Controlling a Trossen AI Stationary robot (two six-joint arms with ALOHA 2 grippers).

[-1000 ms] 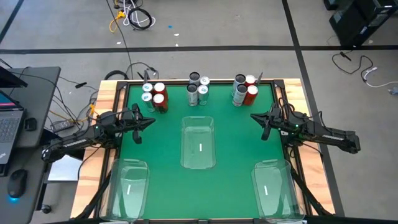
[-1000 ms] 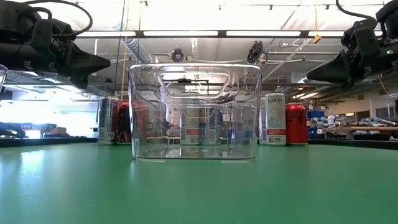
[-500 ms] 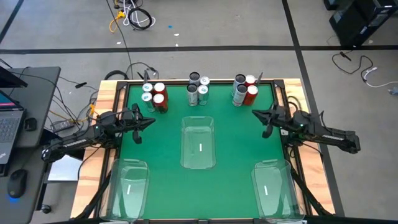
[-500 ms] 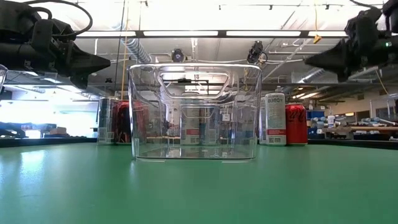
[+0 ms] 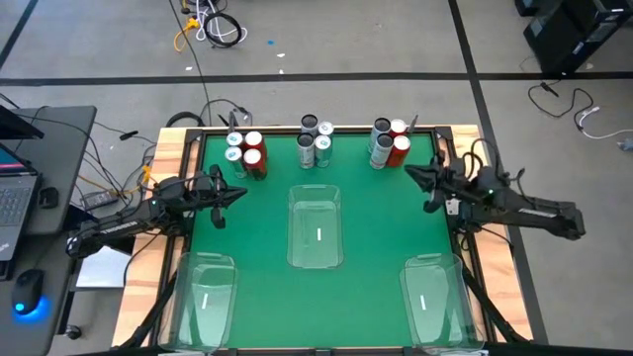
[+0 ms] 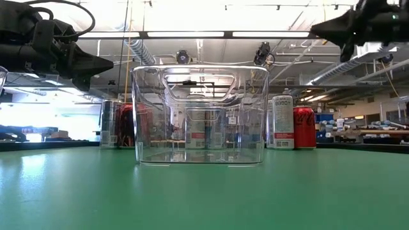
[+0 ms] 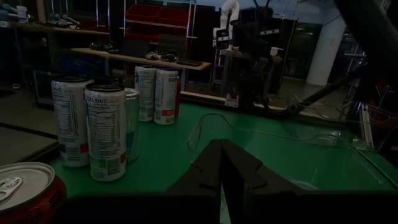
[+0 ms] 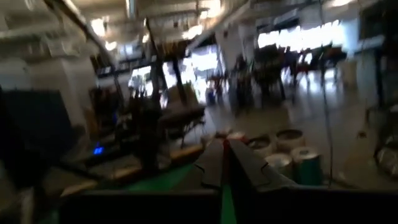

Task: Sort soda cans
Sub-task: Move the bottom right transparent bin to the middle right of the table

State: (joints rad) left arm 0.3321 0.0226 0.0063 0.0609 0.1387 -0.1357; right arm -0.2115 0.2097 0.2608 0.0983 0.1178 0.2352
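Note:
The soda cans stand upright on the green table along its far edge in three clusters: left (image 5: pixel 244 150), middle (image 5: pixel 315 141) and right (image 5: pixel 389 143), a mix of red, dark and silver ones. My left gripper (image 5: pixel 240 190) hovers shut near the left cluster, pointing level toward the table's middle; its wrist view shows silver cans (image 7: pixel 106 134) and a red can top (image 7: pixel 25 186) close by. My right gripper (image 5: pixel 409 172) is shut and raised high (image 6: pixel 314 28) beside the right cluster, and the middle cluster's can tops (image 8: pixel 292 155) show past its fingers. Neither touches a can.
Three clear plastic bins stand on the table: one in the middle (image 5: pixel 316 225), one at the near left corner (image 5: pixel 205 297), one at the near right corner (image 5: pixel 432 297). Bare green surface lies between them. A desk with a laptop (image 5: pixel 15 198) stands left of the table.
My right gripper has risen well above its earlier height and tipped its fingertips slightly upward, staying shut. The cans and bins have not moved.

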